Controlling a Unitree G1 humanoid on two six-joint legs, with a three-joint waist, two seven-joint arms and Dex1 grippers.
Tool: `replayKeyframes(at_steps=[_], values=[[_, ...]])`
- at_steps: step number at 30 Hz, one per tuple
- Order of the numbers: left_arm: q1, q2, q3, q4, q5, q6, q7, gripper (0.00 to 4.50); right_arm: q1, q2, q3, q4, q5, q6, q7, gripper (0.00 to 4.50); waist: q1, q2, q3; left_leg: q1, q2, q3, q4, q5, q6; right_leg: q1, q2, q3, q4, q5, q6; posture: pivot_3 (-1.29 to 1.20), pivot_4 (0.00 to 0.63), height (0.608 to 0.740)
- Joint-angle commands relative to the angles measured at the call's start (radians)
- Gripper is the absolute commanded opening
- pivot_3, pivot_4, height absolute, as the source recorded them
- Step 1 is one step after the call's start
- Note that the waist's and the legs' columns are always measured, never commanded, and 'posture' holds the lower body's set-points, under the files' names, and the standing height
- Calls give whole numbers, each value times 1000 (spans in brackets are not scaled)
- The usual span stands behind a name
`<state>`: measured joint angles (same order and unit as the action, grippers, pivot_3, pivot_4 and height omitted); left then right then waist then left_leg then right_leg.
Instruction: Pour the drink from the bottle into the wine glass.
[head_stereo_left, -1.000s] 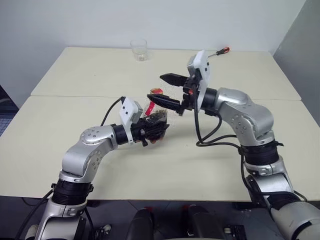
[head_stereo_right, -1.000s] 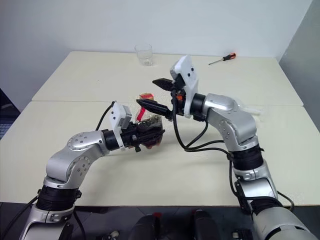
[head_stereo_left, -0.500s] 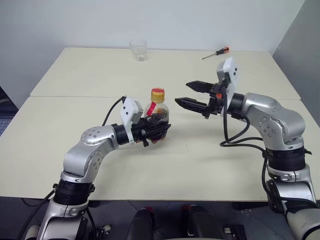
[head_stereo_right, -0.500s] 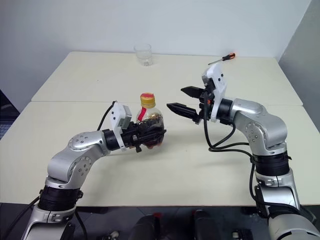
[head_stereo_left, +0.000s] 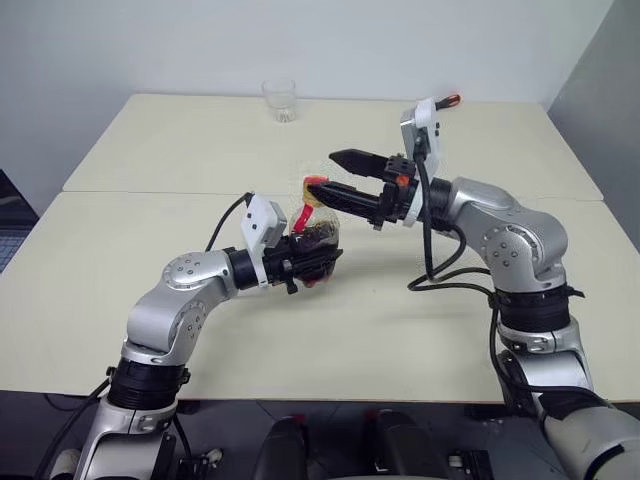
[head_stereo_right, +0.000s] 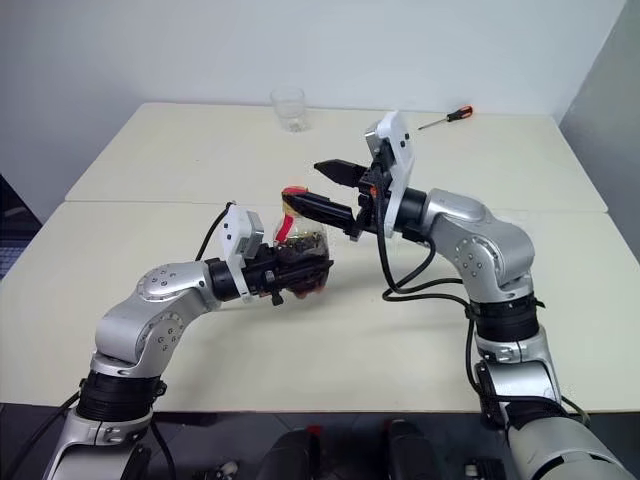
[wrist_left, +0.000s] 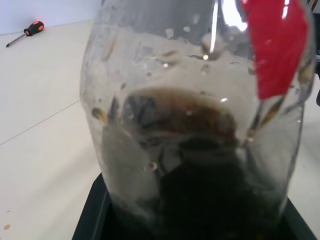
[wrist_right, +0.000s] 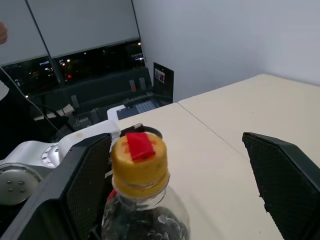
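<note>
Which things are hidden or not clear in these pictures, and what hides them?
- Bottle base, head views: covered by the left gripper holding it.
- Yellow cap, head views: mostly behind the right gripper; whether the open fingers touch it is unclear.
- Screwdriver tip: too small.

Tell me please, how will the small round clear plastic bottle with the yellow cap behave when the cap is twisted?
The small round clear plastic bottle is probably light: dark drink fills only its bottom. Its thin wall may dent in the left gripper. The yellow cap is still on, so spilling seems unlikely.
</note>
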<state>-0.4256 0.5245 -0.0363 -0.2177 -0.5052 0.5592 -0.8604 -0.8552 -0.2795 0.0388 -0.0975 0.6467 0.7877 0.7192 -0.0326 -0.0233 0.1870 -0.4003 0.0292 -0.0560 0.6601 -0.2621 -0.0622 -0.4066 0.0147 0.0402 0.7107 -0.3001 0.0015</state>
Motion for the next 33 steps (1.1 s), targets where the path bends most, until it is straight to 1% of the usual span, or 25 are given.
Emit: replayKeyframes(at_steps=[1, 6, 13, 17, 19, 22, 24, 26, 33], values=[[-12, 3, 20, -43, -9, -22, 0, 1869, -35, 0, -11, 6, -11, -31, 2, 4460, 0, 0, 0, 0, 0, 0, 0, 0, 0, 0, 0, 0, 0, 0, 0, 0, 150, 740], [-6, 4, 23, -51, -12, -19, 5, 1869, -4, -51, -10, -9, -16, -31, 31, 4460, 0, 0, 0, 0, 0, 0, 0, 0, 0, 0, 0, 0, 0, 0, 0, 0, 150, 740], [-10, 0, 20, -47, -12, -20, 4, 1869, 43, -175, -43, -3, -22, -28, 70, 4460, 1, 0, 0, 0, 0, 0, 0, 0, 0, 0, 0, 0, 0, 0, 0, 0, 150, 740], [-18, -5, 14, -40, -11, -21, 0, 1869, 52, -199, -55, 4, -22, -30, 74, 4460, -3, 0, 0, 0, 0, 1, 0, 0, 0, 0, 0, 0, 0, 0, 0, 0, 150, 740], [-21, -7, 12, -37, -10, -22, -3, 1869, 57, -197, -64, -2, 3, -10, 82, 4460, -3, 0, 0, 0, 0, 1, 0, 0, 0, 0, 1, 0, 0, 0, 0, 0, 150, 740], [-25, -8, 10, -32, -8, -23, -8, 1869, 79, -190, -84, -47, 116, 78, 129, 4460, -1, 0, 0, 0, 0, 0, -1, 0, 0, 0, 1, 0, 0, 0, 0, 0, 150, 740], [-27, -7, 10, -31, -8, -24, -11, 1869, 82, -164, -88, -85, 177, 122, 122, 4460, -1, 0, 0, 0, 0, 0, 0, 0, 0, 0, 1, 0, 0, 0, 0, 0, 150, 740], [-27, -8, 9, -32, -8, -23, -12, 1869, 74, -135, -80, -99, 189, 128, 99, 4460, -2, 0, 0, 0, 0, 1, 0, 0, 0, 0, 1, 1, 0, 0, 0, 0, 150, 740], [-22, -8, 7, -43, -8, -21, -11, 1869, 15, -40, -61, -48, 136, 55, 36, 4460, -1, 0, 0, 0, 0, 1, 0, 0, 0, 0, 1, 0, 0, 0, 0, 0, 150, 740]])
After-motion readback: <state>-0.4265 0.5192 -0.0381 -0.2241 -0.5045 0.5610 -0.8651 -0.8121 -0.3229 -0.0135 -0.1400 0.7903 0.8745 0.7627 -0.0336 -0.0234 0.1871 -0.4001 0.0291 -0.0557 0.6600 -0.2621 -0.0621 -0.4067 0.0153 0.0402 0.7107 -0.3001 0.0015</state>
